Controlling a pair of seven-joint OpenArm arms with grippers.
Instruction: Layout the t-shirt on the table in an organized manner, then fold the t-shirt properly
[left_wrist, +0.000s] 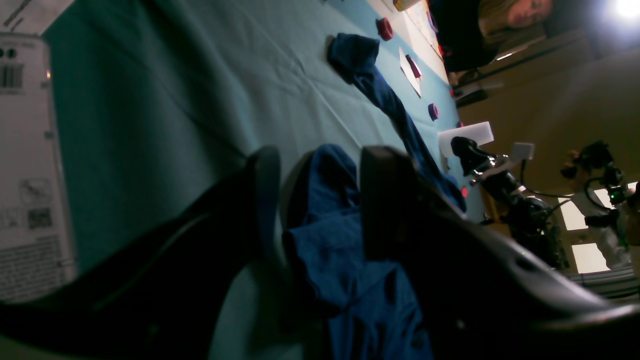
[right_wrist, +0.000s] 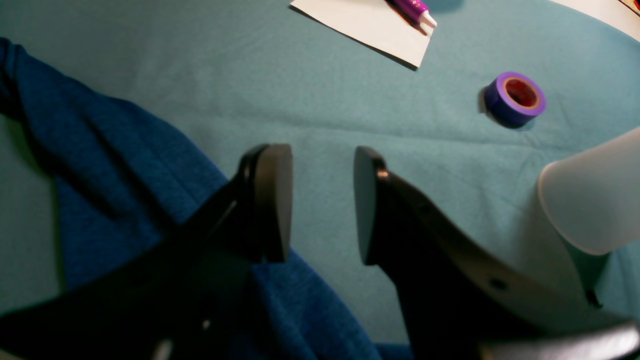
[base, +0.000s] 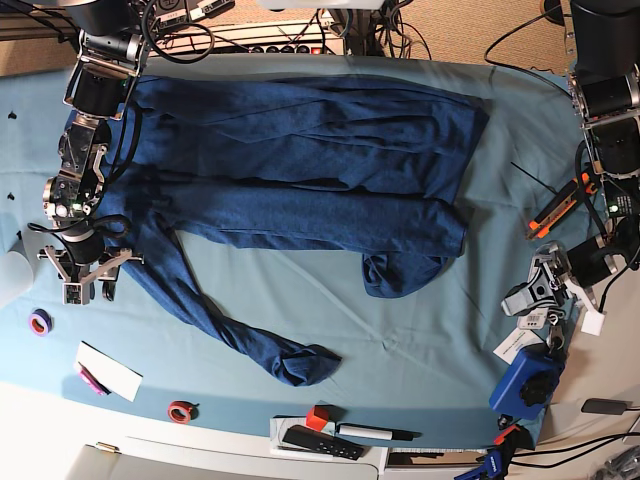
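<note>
The right gripper (right_wrist: 322, 202) hangs with jaws parted over bare table (right_wrist: 310, 100), just beside a sleeve of the t-shirt (base: 300, 160). The left gripper (left_wrist: 320, 200) stands open above the table. The shirt lies spread along the table's far edge.

the t-shirt (base: 300, 160) lies spread across the far half of the counter (base: 420, 330) in the base view, its body running from side to side. one sleeve (base: 225, 325) trails from its left end toward the near edge and ends in a bunched cuff near the counter's middle. the right gripper (base: 85, 290) sits at the left edge, just beside that sleeve. a tape roll (base: 40, 322) lies left of it, and nearer the front edge a sheet of paper (base: 108, 370) with a marker (base: 92, 379) on it. the left gripper (base: 548, 300) is just inside the counter's right edge.
</note>
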